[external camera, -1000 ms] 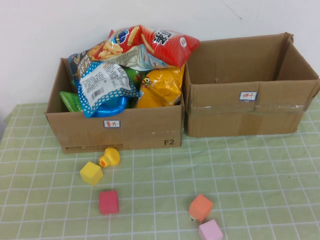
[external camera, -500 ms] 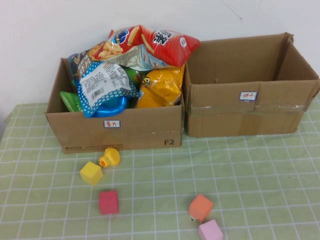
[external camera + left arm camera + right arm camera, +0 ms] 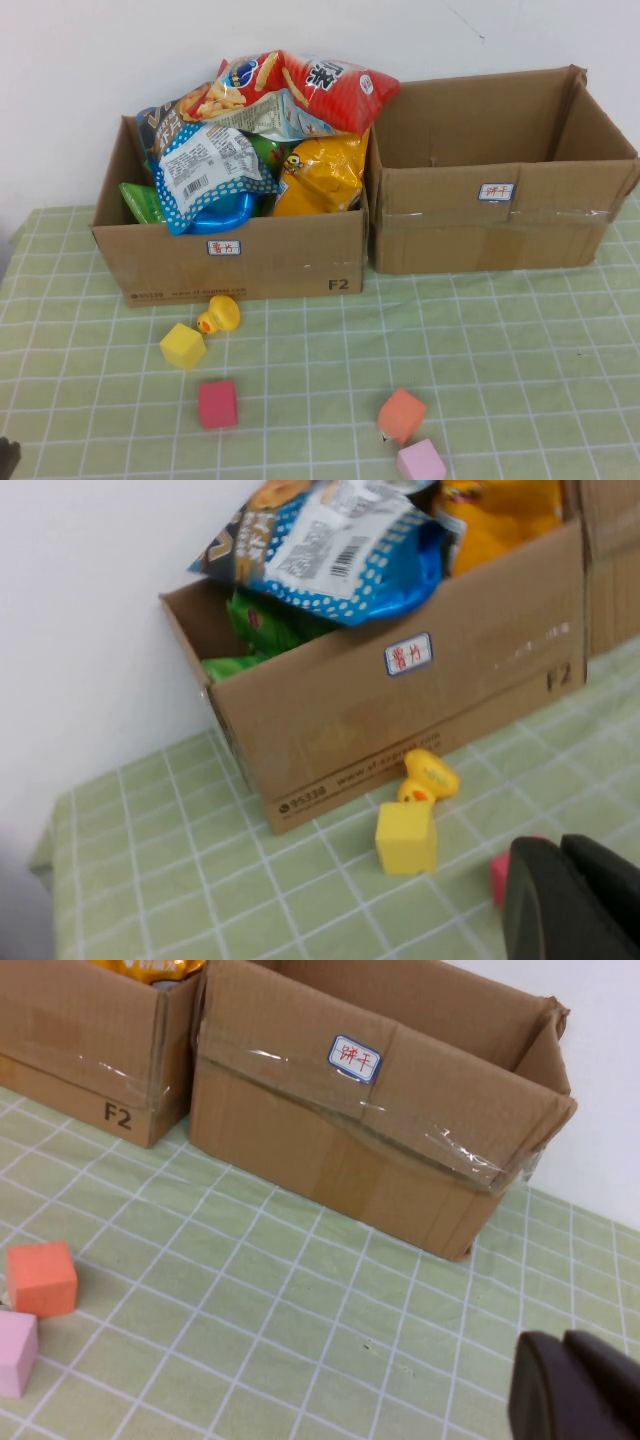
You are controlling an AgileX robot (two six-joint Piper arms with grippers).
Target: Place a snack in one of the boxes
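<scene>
2 boxes sit side by side at the back of your table [image 3: 500,340], touching along their inner walls. Going left to right:

Left hand [image 3: 570,900]: over the near-left corner of the table, fingers together, holding nothing. In the high view only a dark sliver shows at the bottom-left edge. It looks parked or just starting out.

Left box [image 3: 240,262]: heaped past its rim with snack bags [image 3: 260,130]: blue on the left, orange on the right, a red one lying across the top. The red bag rests loose and uppermost, so it is likely your easiest pick.

Just in front of it: a yellow duck [image 3: 219,314] touching a yellow cube [image 3: 182,346], then a red cube [image 3: 217,404], well clear of the boxes.

Further right: an orange cube [image 3: 401,415] and a pink cube [image 3: 420,462], close together.

Right box [image 3: 500,215]: nothing shows inside from here, so it reads as your destination.

Right hand [image 3: 580,1390]: near the table's front right, fingers together, empty.
</scene>
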